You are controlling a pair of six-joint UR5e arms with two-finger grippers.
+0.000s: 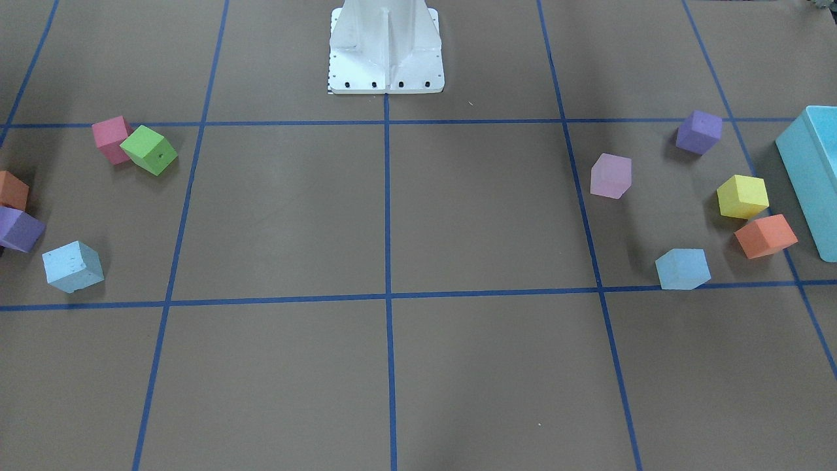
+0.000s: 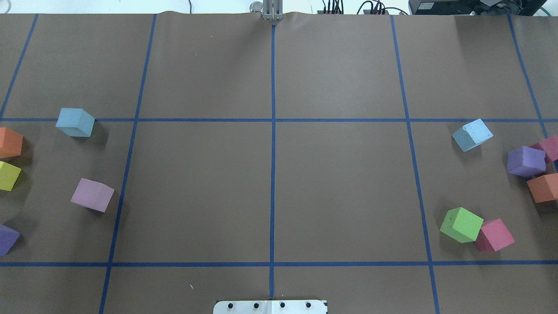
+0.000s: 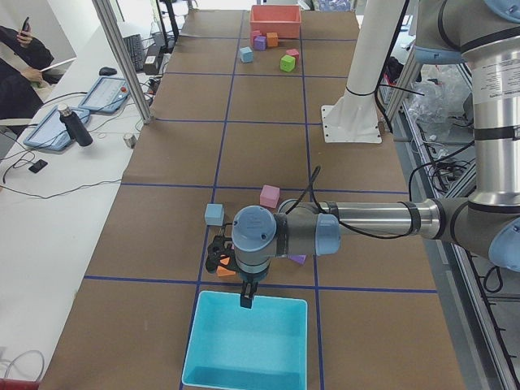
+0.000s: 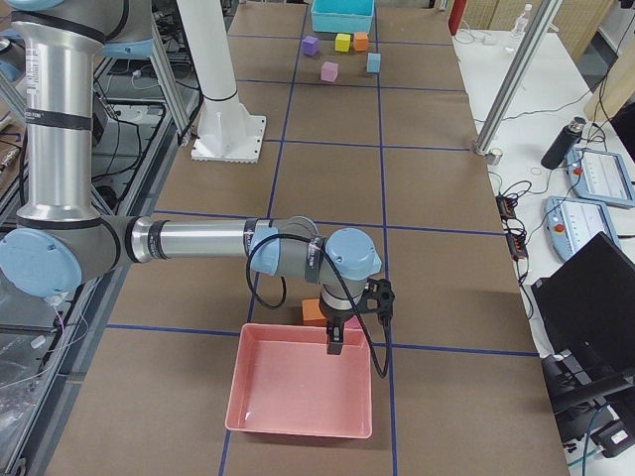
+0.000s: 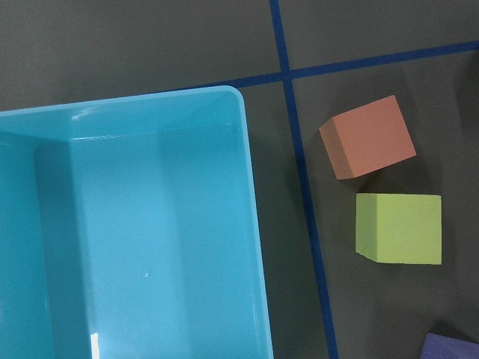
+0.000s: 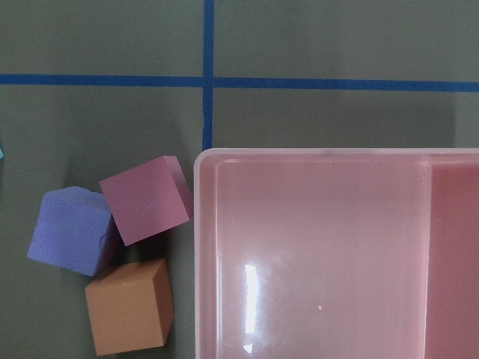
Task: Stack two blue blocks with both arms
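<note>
Two pale blue blocks lie far apart on the brown table. One blue block [image 2: 75,122] [image 1: 683,269] [image 3: 214,214] is on my left side. The other blue block [image 2: 472,134] [image 1: 73,265] [image 3: 246,54] is on my right side. My left gripper [image 3: 246,297] hangs over the near rim of the turquoise box [image 3: 244,345], a short way from the left blue block. My right gripper [image 4: 334,339] hangs over the rim of the pink tray [image 4: 303,392]. Both show only in side views, so I cannot tell whether they are open or shut. Neither wrist view shows a blue block.
By the left blue block lie an orange cube [image 2: 9,142], a yellow cube [image 2: 8,175], a pink cube [image 2: 92,195] and a purple cube [image 2: 8,238]. On the right lie green [image 2: 461,224], red-pink [image 2: 494,235], purple [image 2: 525,161] and orange [image 2: 543,187] cubes. The white base [image 1: 386,46] stands mid-table.
</note>
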